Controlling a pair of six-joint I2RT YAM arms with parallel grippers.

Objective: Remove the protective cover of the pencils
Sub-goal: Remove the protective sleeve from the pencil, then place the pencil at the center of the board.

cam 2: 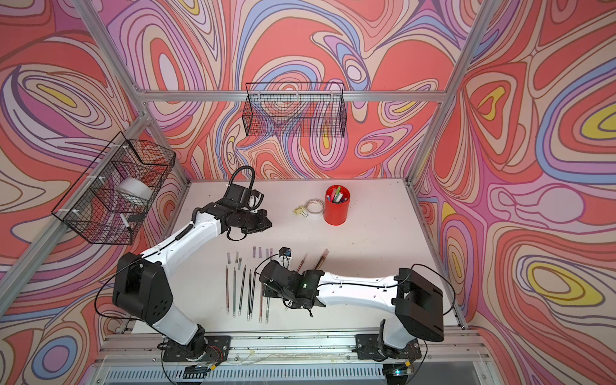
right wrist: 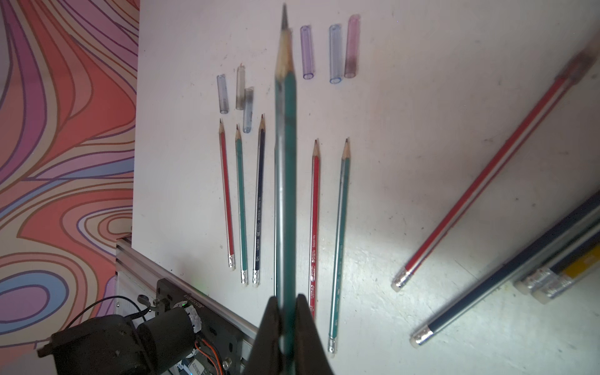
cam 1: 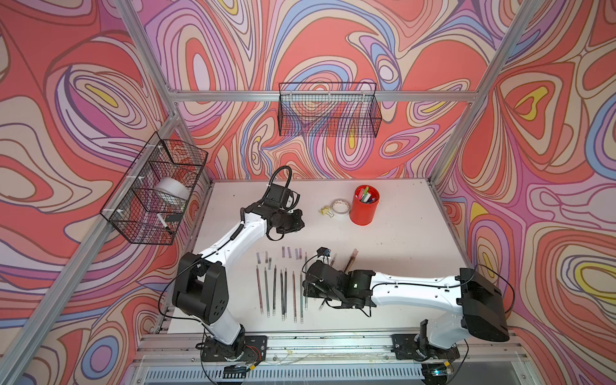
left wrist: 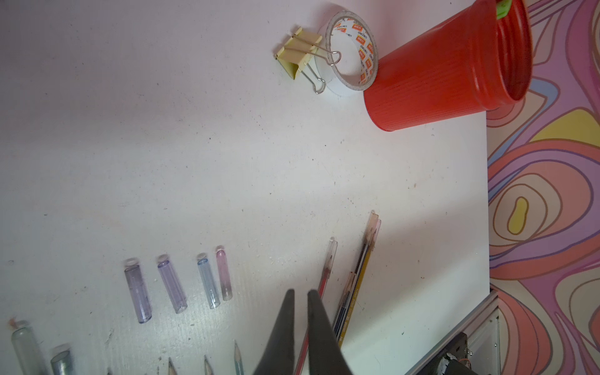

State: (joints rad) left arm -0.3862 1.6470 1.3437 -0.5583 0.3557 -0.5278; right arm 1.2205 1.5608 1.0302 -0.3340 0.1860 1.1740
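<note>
The right gripper point(right wrist: 287, 300) is clamped on the shaft of a green pencil point(right wrist: 287, 162), gripping it toward the eraser end. The pencil runs straight out ahead of the fingers, and its sharpened tip is bare. It hangs above the white table point(cam 1: 400, 240) rather than lying on it.

Under and to either side of the held pencil lies a row of bare pencils point(right wrist: 241, 207), roughly parallel to it, tips pointing the same way and erasers back toward the gripper. Red, green and dark shafts show among them, and at least one more is mostly hidden behind the held pencil. Just past their tips lie the removed covers point(right wrist: 335, 53), short clear tubes tinted grey, purple, blue and pink, all on their sides and apart from the pencils.

On the side of this gripper away from the left arm lie the capped pencils point(right wrist: 487, 168), slanted to the row. The red striped one has a clear cover over its tip, and a dark one and a yellow one run out of view.

The left gripper point(left wrist: 300, 293) is closed on a thin clear cover, hovering well above the table near the covers. Far ahead of it stand a red cup point(left wrist: 435, 78), a tape roll point(left wrist: 352, 53) touching the cup, and a yellow binder clip point(left wrist: 297, 53) against the roll.
</note>
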